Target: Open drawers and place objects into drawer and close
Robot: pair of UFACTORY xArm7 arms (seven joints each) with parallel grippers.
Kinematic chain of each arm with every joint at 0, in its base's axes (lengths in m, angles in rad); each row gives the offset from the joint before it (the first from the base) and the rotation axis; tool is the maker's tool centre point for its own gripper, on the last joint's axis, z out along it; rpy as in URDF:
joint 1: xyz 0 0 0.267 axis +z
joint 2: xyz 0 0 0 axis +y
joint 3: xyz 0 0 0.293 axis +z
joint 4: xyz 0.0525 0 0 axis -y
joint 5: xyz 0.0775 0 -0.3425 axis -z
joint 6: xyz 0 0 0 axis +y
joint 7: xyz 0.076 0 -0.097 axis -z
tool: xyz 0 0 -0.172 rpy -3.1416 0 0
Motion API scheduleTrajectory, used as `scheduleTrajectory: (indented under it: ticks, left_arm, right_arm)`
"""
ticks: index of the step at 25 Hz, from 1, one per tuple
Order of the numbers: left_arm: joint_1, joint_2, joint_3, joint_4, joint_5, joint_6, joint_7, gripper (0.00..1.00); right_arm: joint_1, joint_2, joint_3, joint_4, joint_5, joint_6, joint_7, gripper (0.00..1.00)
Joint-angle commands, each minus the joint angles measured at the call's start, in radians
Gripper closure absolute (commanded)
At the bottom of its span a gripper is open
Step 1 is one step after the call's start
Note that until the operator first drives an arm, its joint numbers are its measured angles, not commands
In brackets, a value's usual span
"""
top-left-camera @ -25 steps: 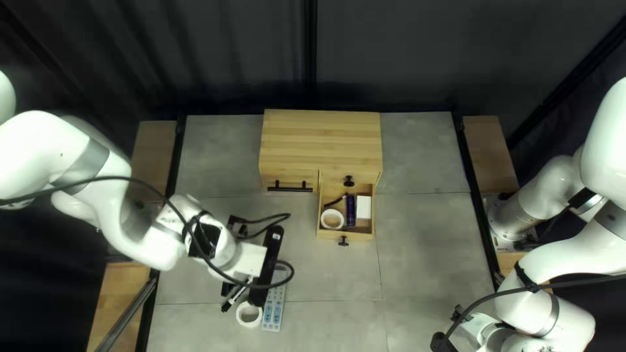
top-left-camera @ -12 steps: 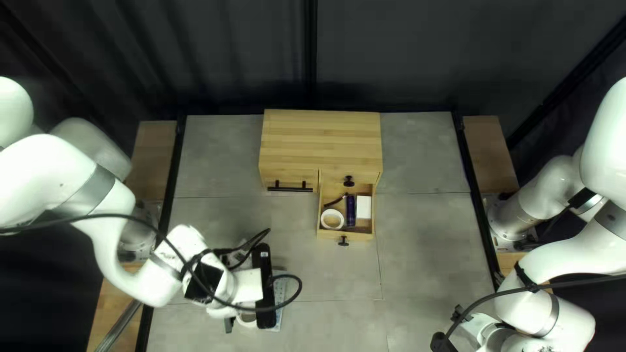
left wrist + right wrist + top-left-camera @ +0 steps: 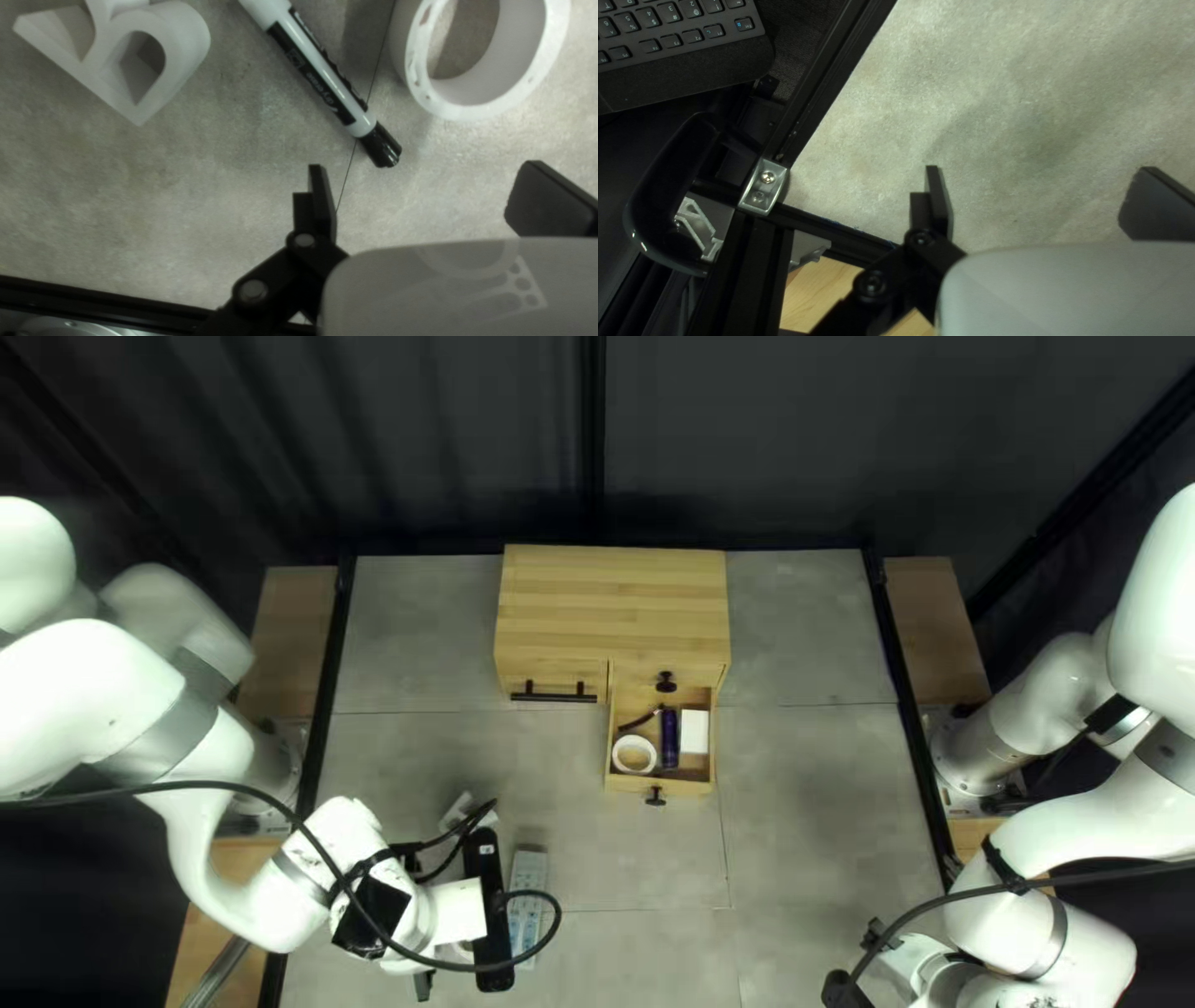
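Left gripper released, empty; right gripper same. White-and-black cylindrical marker lies toward grey desk's left edge, ahead of left gripper. Risk: off-centre descent could roll it; round white ring alongside could foul a finger.

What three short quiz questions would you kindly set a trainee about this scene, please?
1. True or false: the left gripper is open and holds nothing.
2. Multiple choice: in the left wrist view, what lies between the white holder and the white ring?
a) a keyboard
b) a marker
c) a drawer handle
3. Fill in the blank: in the top left view, the open drawer is at the ____ side of the cabinet.

Key: 1 true; 2 b; 3 right.
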Motion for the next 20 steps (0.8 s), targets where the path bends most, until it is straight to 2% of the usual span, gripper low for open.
scheduleTrajectory:
  ticks: [1, 17, 18, 19, 20]
  left_arm:
    - [0.005, 0.001, 0.005, -0.013, -0.013, -0.010, -0.042, 0.00]
    - [-0.015, 0.041, -0.006, -0.041, 0.055, -0.059, -0.146, 0.02]
    - [-0.014, 0.045, -0.005, -0.041, 0.056, -0.062, -0.148, 0.12]
    - [-0.014, 0.049, -0.004, -0.041, 0.057, -0.065, -0.149, 0.17]
    - [-0.014, 0.052, -0.004, -0.040, 0.056, -0.067, -0.148, 0.29]
  right_arm:
    - [0.000, 0.000, 0.000, 0.000, 0.000, 0.000, 0.000, 0.00]
    - [0.000, 0.000, 0.000, 0.000, 0.000, 0.000, 0.000, 0.00]
    - [0.000, 0.000, 0.000, 0.000, 0.000, 0.000, 0.000, 0.00]
    - [0.000, 0.000, 0.000, 0.000, 0.000, 0.000, 0.000, 0.00]
    - [0.000, 0.000, 0.000, 0.000, 0.000, 0.000, 0.000, 0.00]
